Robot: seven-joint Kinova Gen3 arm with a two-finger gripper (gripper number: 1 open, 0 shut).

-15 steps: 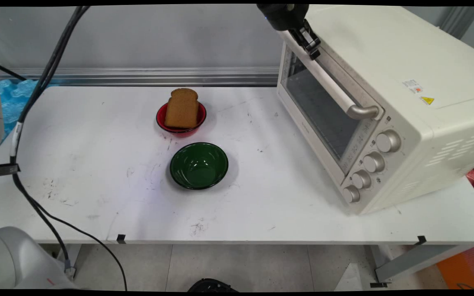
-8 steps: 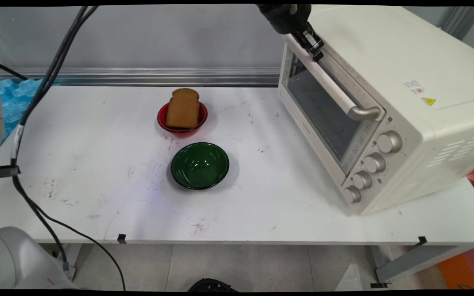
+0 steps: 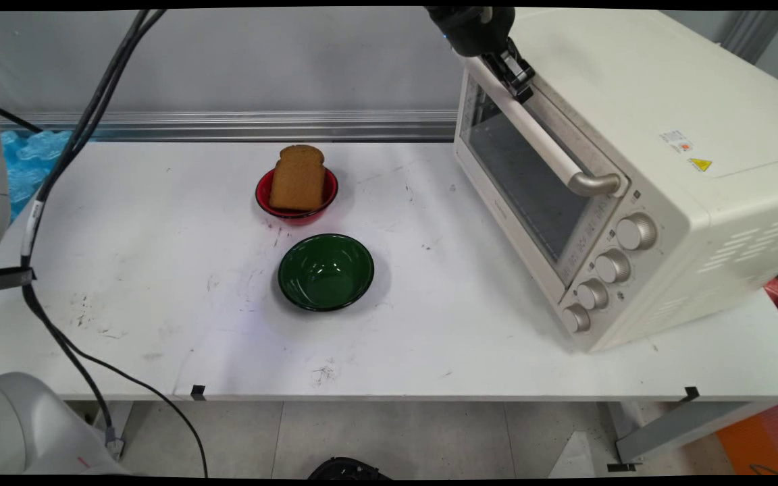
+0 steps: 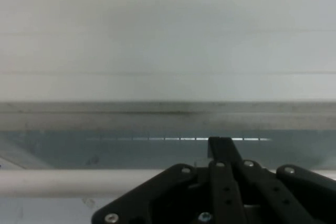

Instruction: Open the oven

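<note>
Gripper (image 3: 517, 73) slightly higher and further right along the toaster oven (image 3: 632, 169) door's top edge.

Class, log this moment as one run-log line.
gripper: at oven handle, far end | oven door: shut | bread: in red bowl

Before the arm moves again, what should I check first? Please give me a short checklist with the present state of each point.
1. Gripper at the handle, at its far end: ok.
2. Gripper really holding the handle: cannot tell.
3. Oven door closed: ok.
4. Bread in the red bowl: ok, it leans on the rim.
5. Green bowl empty: ok.
6. Both bowls apart from the oven, with bare table between: ok.
</note>
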